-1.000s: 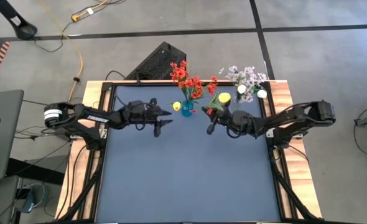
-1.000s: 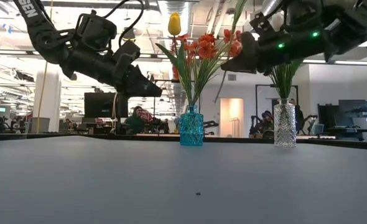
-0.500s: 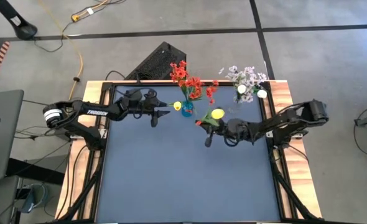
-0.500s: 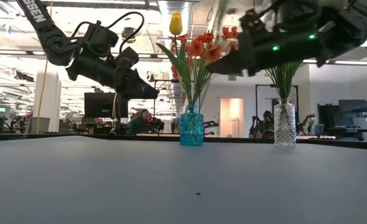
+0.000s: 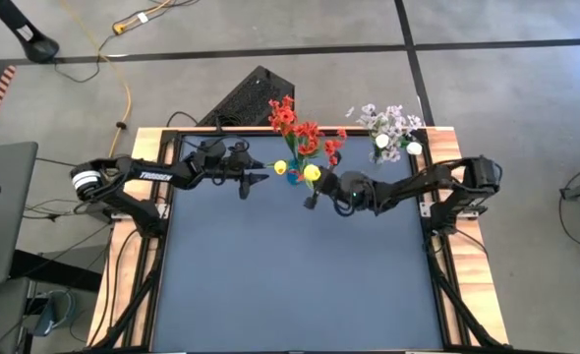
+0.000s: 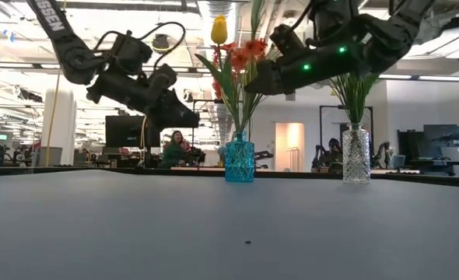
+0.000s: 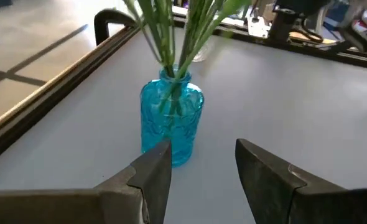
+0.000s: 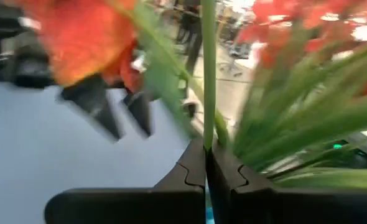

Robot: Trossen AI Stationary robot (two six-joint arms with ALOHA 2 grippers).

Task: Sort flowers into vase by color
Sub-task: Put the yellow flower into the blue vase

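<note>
**Carrying a yellow tulip beside the blue vase**

Holding: the right claw (image 8: 206,163), fingers pressed together on the green stem of a yellow tulip (image 5: 313,173); it sits just beside the blue vase (image 5: 295,170) on the side toward the clear vase, raised above the bench (image 5: 290,285). In the low view this arm hangs at blossom height, above the vase's mouth.

Item, blue vase (image 6: 239,158): upright near the far edge of the bench, holding red blossom clusters (image 5: 292,121) and one yellow tulip (image 6: 218,29) standing tall among green stems. In the left wrist view the stems enter its neck together.

Item, clear vase (image 6: 355,155): upright, well apart from the blue one toward the far right corner, holding pale lilac-white sprays (image 5: 390,122) and white tulips (image 5: 382,142).

Item, left claw (image 7: 202,165): fingers parted at a moderate gap with nothing between them, aimed at the blue vase from its left, near it but apart, raised off the bench surface.

Background: a person seated far behind the bench, seen in the low view.
</note>
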